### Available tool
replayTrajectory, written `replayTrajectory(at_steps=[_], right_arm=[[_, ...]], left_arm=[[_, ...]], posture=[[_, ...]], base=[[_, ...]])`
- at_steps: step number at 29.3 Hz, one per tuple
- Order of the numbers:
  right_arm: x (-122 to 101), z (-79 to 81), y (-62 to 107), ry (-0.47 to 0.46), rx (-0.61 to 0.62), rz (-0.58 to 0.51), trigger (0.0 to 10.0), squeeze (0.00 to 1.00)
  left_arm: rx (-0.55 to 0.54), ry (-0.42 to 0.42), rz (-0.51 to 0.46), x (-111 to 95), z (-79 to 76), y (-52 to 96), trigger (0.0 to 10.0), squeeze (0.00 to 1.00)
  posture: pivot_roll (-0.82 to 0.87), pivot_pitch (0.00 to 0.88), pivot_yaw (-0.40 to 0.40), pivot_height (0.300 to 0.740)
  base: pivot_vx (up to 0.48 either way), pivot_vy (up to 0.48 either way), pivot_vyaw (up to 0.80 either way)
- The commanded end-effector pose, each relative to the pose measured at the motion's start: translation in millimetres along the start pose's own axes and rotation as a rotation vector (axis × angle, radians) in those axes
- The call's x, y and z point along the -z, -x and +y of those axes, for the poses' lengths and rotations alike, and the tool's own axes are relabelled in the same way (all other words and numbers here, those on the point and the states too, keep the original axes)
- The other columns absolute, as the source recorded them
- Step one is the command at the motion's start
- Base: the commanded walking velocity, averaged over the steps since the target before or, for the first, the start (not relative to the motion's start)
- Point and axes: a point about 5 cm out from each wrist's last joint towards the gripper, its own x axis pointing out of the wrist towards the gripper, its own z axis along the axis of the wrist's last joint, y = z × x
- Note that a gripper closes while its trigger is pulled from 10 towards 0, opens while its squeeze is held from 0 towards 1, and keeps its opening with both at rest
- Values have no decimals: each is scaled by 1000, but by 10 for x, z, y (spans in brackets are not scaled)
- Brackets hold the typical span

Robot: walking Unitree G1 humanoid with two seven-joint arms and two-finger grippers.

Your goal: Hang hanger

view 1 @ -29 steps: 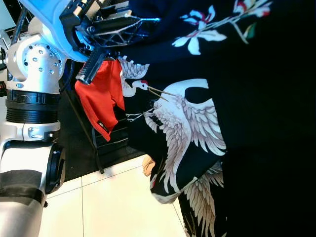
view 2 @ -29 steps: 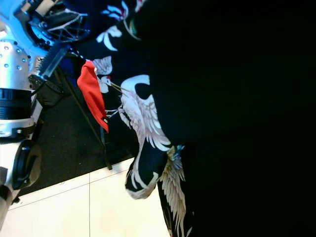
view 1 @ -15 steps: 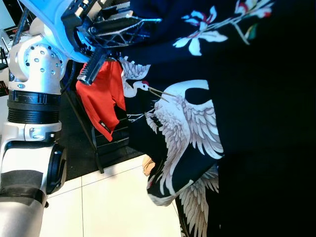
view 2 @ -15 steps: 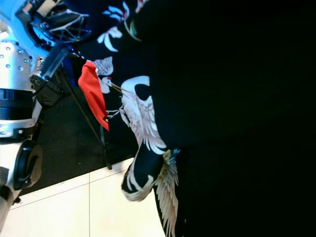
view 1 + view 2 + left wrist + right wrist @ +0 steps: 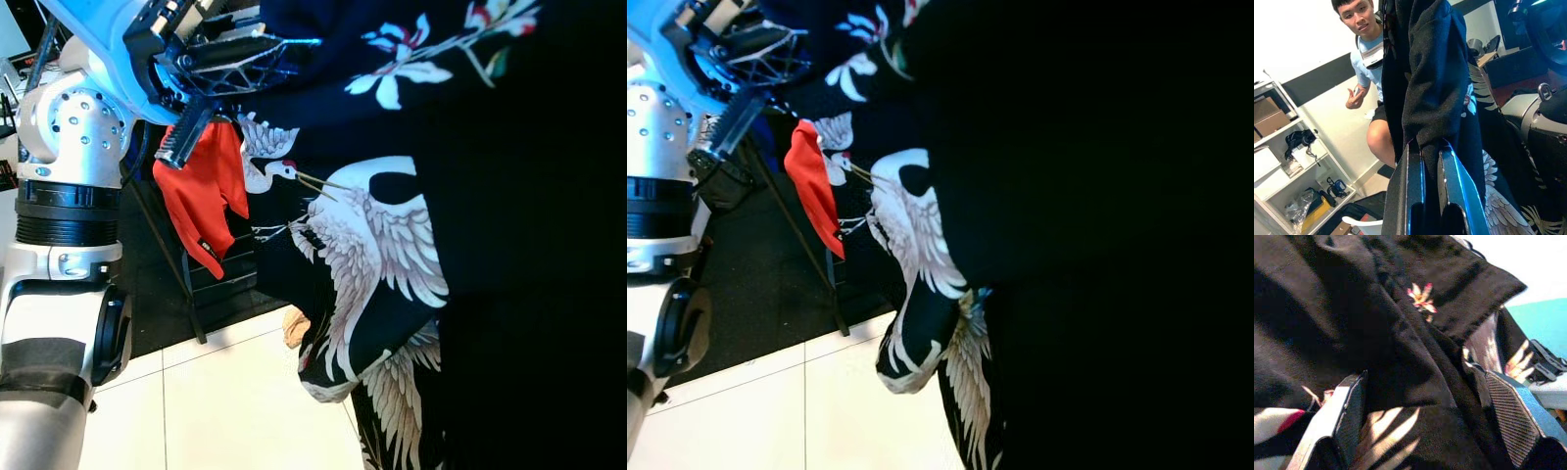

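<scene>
Black crane-print robe (image 5: 392, 235) hangs close before the head camera, raised between both arms — left gripper (image 5: 1431, 152) fingers clamped on a fold, right gripper (image 5: 1425, 416) fingers apart around cloth — the hanger hidden inside; next likely calls for finding a rail.

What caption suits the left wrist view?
Left gripper shut on black crane-printed garment, a seated person watching behind.

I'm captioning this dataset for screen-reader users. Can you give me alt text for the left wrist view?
The left gripper is shut on a fold of the black crane-print garment, which hangs down in front of the camera. Behind it a person in a light blue shirt sits beside white storage shelves.
</scene>
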Motion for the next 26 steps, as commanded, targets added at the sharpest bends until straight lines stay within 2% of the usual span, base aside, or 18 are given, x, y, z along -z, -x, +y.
replayTrajectory(at_steps=[1, 9, 17, 18, 19, 20, 26], right_arm=[[-40, 93, -87, 38, -52, 22, 10000, 0], [-82, 154, -169, 72, -102, 55, 10000, 0], [-42, 114, -155, 60, -81, 77, 10000, 0], [10, 86, -160, 43, -66, 97, 4431, 0], [10, 86, -160, 43, -66, 97, 4431, 0], [46, 65, -163, 31, -54, 109, 78, 0], [71, 49, -144, 19, -29, 119, 0, 0]], left_arm=[[-37, -19, -16, -34, 5, 72, 9490, 0], [-41, -11, -26, 2, 19, 77, 9529, 0], [-40, -10, -33, 27, 23, 71, 9451, 0], [-40, -11, -34, 28, 23, 69, 9490, 0], [-40, -11, -34, 28, 23, 69, 9490, 0], [-39, -12, -35, 28, 25, 67, 9529, 0], [-41, -20, -32, 15, 29, 67, 9490, 0]], posture=[[-71, 32, 98, 740], [-76, 25, 98, 740], [-74, 25, 99, 740], [-72, 26, 99, 740], [-72, 26, 99, 740], [-71, 25, 97, 740], [-71, 28, 97, 740]], base=[[0, 0, 0], [0, 0, 0], [0, 0, 0], [0, 0, 0], [0, 0, 0], [0, 0, 0], [0, 0, 0]])
